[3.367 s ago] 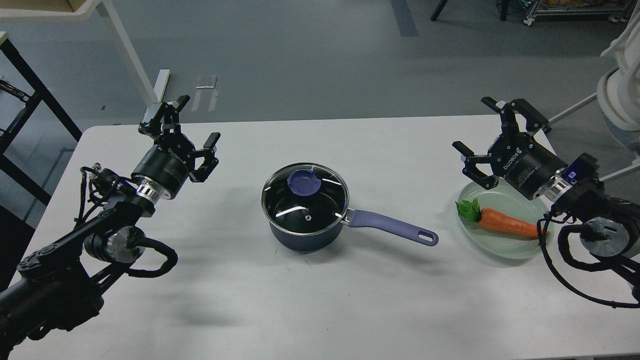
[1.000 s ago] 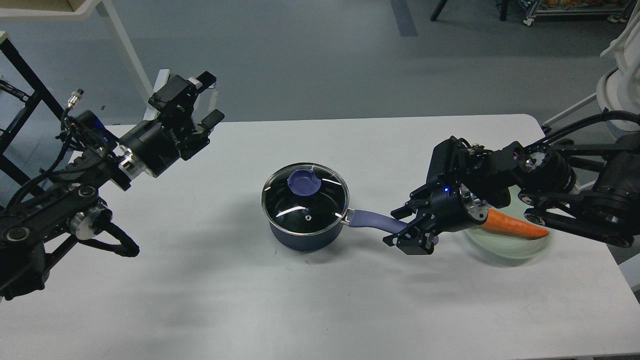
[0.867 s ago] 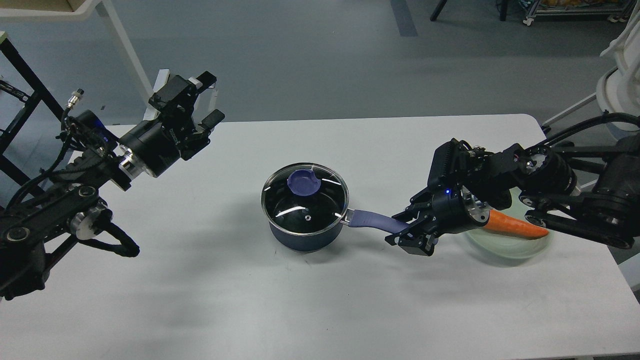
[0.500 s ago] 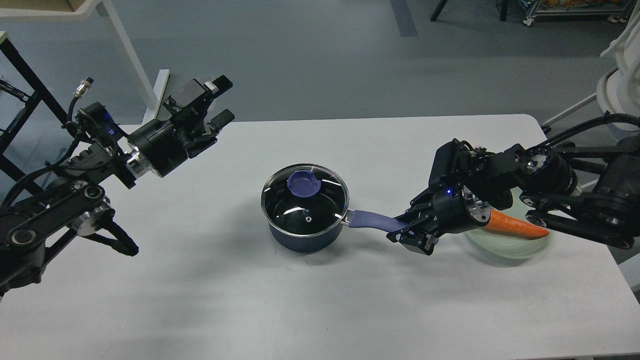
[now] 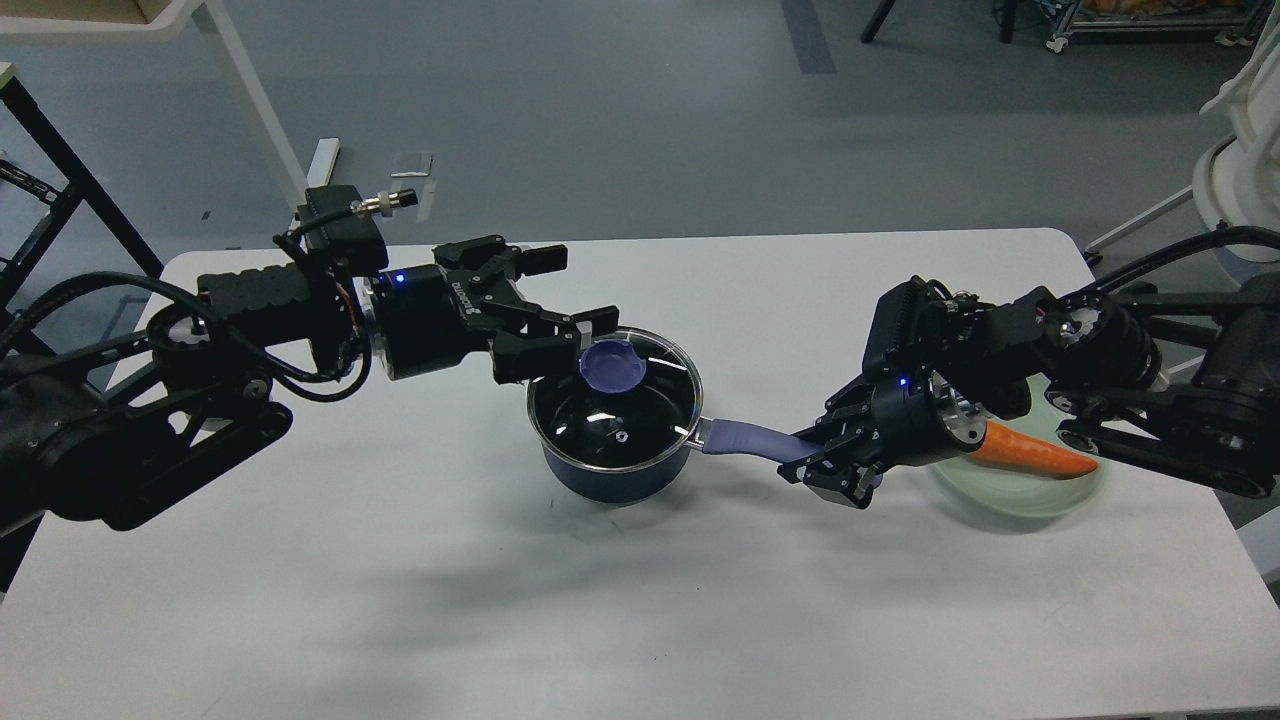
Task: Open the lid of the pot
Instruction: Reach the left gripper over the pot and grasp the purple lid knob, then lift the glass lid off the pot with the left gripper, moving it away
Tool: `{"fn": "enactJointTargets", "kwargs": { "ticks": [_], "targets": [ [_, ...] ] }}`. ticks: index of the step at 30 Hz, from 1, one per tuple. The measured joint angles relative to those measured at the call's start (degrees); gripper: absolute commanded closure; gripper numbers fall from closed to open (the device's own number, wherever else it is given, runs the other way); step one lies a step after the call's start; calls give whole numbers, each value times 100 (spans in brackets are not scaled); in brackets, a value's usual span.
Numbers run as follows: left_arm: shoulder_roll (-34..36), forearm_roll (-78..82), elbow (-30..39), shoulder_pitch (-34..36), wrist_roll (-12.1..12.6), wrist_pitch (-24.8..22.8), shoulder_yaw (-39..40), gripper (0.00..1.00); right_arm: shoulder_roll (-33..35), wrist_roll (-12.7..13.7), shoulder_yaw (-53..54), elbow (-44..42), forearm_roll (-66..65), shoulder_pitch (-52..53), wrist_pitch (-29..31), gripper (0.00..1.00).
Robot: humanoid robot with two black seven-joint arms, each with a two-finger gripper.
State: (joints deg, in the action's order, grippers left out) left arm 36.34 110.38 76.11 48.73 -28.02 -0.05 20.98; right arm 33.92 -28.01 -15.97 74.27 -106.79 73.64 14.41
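Note:
The dark-blue pot (image 5: 600, 475) stands mid-table with the glass lid (image 5: 640, 405) seated on it. The lid's purple-blue knob (image 5: 612, 366) sits toward the lid's far side. My left gripper (image 5: 575, 292) is open and lies level, its fingertips (image 5: 598, 319) just left of and behind the knob, not closed on it. My right gripper (image 5: 828, 468) is shut on the far end of the pot's long handle (image 5: 745, 440), which points right.
A pale green glass plate (image 5: 1010, 495) with an orange carrot (image 5: 1035, 455) lies at the right, partly under my right arm. The table's near edge runs along the bottom. White table legs and a black frame stand beyond the far left corner.

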Motion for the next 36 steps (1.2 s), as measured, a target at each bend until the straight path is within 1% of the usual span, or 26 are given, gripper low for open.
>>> {"fn": "enactJointTargets", "kwargs": {
  "ticks": [3, 5, 13, 22, 31, 33, 34, 36],
  "targets": [
    [-88, 261, -218, 280, 1, 406, -645, 1, 2, 1, -3, 0, 0, 0, 0, 72],
    [-249, 433, -362, 340, 0, 525, -834, 1, 2, 1, -3, -1, 8, 0, 0, 72],
    [-799, 670, -967, 363, 1, 582, -953, 1, 2, 2, -26, -1, 27, 0, 7, 72],
    [-1125, 692, -1629, 305, 3, 629, -1009, 1, 1, 3, -47, -1, 28, 1, 8, 72],
    [-1190, 682, -1748, 271, 3, 740, -1174, 1, 1, 0, -47, -1, 28, 1, 7, 72],
    [-1199, 679, -1799, 270, 3, 741, -1177, 3, 1, 0, -47, -1, 28, 1, 5, 72],
    [-1207, 679, -1818, 270, 3, 742, -1181, 6, 0, 0, -47, -1, 27, 1, 5, 72],
    [-1214, 678, -1849, 269, 3, 742, -1202, 19, 0, 0, -47, -1, 28, 1, 5, 72]
  ]
}}
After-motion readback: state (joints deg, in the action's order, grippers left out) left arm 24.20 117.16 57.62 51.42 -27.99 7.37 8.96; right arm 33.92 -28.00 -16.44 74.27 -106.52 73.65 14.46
